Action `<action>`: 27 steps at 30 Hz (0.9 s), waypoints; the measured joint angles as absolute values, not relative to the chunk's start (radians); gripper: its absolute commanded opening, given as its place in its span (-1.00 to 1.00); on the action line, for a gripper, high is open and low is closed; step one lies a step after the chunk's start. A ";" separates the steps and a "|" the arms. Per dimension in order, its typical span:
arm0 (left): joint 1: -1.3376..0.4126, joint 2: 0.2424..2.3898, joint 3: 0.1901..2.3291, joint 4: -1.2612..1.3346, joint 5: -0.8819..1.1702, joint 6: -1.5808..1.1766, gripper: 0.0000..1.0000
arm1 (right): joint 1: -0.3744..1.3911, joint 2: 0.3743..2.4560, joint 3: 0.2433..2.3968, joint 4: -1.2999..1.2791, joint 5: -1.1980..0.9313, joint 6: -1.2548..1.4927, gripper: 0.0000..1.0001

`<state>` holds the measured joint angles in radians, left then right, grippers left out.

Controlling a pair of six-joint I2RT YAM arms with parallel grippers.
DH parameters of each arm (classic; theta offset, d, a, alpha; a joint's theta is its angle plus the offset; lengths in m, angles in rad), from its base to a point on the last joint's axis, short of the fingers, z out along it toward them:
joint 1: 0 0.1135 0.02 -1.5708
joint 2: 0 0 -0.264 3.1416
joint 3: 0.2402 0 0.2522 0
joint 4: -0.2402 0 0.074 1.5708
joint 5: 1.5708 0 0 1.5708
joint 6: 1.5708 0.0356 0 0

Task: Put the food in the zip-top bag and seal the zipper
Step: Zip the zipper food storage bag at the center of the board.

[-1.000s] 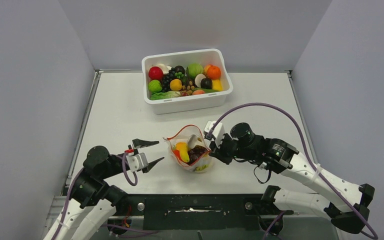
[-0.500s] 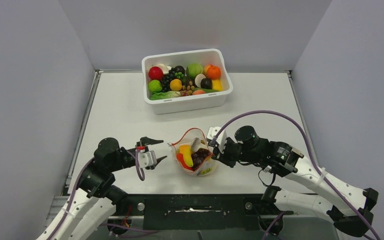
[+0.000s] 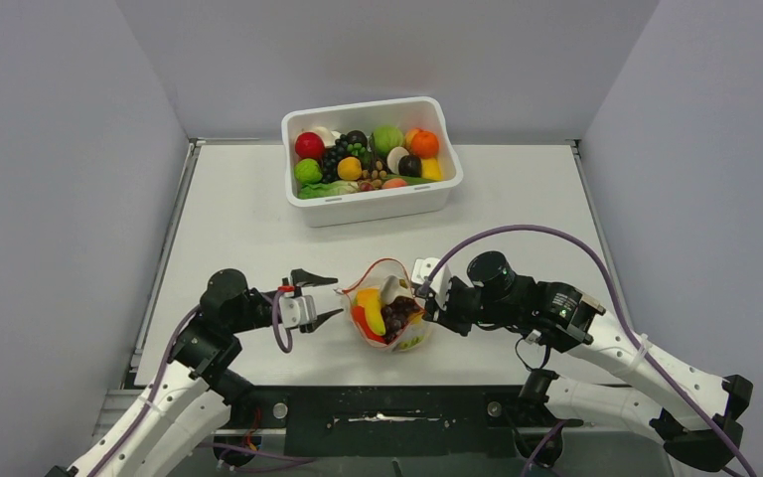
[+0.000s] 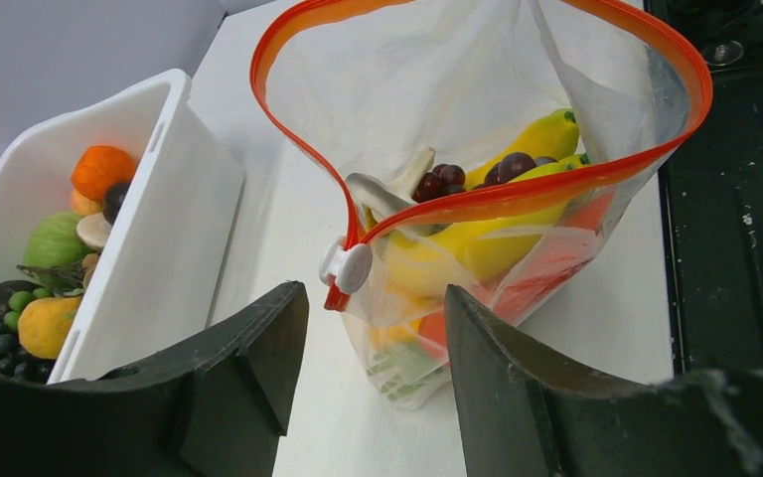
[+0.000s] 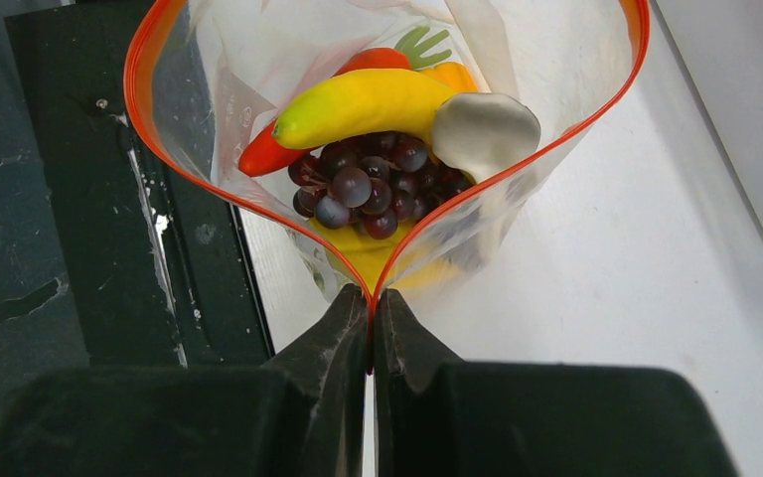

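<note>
Well, the food is already inside the zip-top bag. I can see a yellow banana, purple grapes and a red-orange piece. The bag stands on the desk between my arms, with its mouth wide open. My right end effector is pressed together, pinching one end of the zipper. My left end effector is spread wide, just beside the little white slider, not touching it. I think the filling is done. Only the sealing is left: grab the slider and pull it along the strip.
</note>
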<state>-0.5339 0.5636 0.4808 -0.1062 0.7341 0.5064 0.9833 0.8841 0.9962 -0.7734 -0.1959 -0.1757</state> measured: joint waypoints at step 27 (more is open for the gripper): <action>-0.532 0.463 0.414 -0.025 0.815 0.377 -1.00 | 0.984 0.863 1.050 -0.652 -0.124 -0.094 -0.10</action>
<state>-0.5316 0.4633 0.4145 -0.0246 0.8146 0.3767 0.9836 0.8631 1.0496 -0.6518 -0.1242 -0.0940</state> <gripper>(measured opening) 0.010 0.485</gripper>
